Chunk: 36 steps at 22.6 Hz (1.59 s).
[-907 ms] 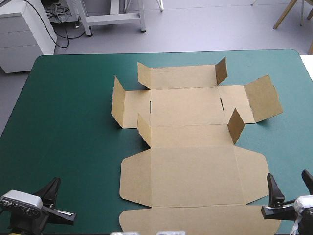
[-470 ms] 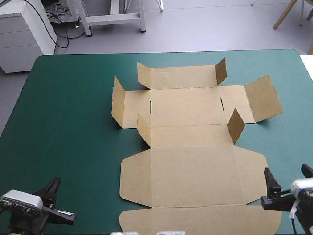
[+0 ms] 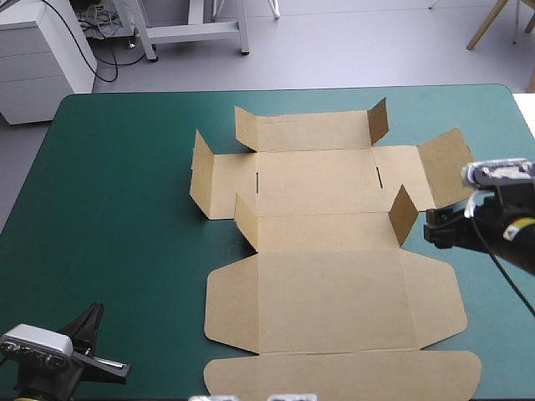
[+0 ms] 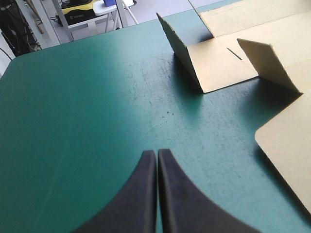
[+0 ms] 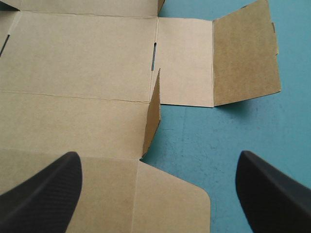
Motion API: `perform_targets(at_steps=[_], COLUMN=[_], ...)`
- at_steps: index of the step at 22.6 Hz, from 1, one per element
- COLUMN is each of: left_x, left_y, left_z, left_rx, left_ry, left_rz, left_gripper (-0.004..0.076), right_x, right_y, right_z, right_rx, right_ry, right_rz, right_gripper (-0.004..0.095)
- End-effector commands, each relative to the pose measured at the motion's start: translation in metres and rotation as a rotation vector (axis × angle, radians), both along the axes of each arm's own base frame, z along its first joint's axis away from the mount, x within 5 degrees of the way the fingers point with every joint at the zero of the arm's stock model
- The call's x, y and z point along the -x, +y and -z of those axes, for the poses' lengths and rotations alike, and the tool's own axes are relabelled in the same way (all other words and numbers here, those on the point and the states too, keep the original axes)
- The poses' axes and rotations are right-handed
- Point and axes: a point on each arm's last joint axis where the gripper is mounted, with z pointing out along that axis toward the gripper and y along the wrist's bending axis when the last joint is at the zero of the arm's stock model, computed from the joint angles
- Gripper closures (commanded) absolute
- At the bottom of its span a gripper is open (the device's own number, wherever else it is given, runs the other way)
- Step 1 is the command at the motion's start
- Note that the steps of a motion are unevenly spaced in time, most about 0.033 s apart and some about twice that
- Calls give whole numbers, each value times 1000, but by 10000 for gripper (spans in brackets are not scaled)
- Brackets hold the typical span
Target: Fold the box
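Observation:
The brown box [image 3: 326,251] lies as a cut sheet at the table's middle, its lid panel flat toward the near edge. Several small flaps stand up, and the right side flap [image 3: 450,167] is tilted up. My right gripper [image 3: 430,227] hovers open just right of the raised near-right flap [image 3: 403,214]. In the right wrist view that flap [image 5: 153,116] stands ahead between the spread fingers [image 5: 43,189], holding nothing. My left gripper [image 3: 96,311] rests at the near left corner. It is shut [image 4: 156,153] and empty, with the box's left flap [image 4: 181,51] far ahead.
Teal-green cover [image 3: 117,209] stretches left of the box, with a narrower strip [image 3: 493,125] to its right. A white cabinet [image 3: 42,58] stands beyond the far left corner.
My right gripper has risen from the near right corner and moved toward the far side, arriving beside the box's raised near-right flap. The left gripper and the box have not moved.

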Motion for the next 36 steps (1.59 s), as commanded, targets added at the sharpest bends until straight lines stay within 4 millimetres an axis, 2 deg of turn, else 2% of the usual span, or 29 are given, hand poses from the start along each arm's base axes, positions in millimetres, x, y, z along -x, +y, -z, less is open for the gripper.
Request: perform_targets(at_steps=[1,6,9,11,14,16,20,25,27,31,36], left_x=[3,3,3,3,3,3,3,3,3,3,3], left_y=[0,0,0,0,0,0,0,0,0,0,0], left_z=[-13,-13,-13,-13,-13,-13,-13,-13,-13,-13,-13], left_rx=[30,30,28,28,26,26,28,28,28,28,28], left_ry=[-105,-105,-105,-105,-105,-105,-105,-105,-105,-105,-105], left_rz=[-8,-8,-8,-8,-8,-8,-8,-8,-8,-8,-8], left_gripper=[734,734,734,734,734,734,734,734,734,734,734], right_x=[-39,-89,-115,-131,-162,-173,-181,-183,-183,-187,-191], right_y=[3,6,8,10,14,15,19,19,20,20,21], right_z=[-13,0,18,32,67,85,105,109,115,130,125], right_rx=[11,21,26,23,8,4,-22,-28,-24,-26,-10], right_ry=[13,125,222,293,403,459,535,552,590,665,638], right_rz=[-22,-44,-56,-80,-103,-110,-130,-132,-142,-152,-181], right_gripper=[111,111,111,111,111,112,112,133,291,934,912])
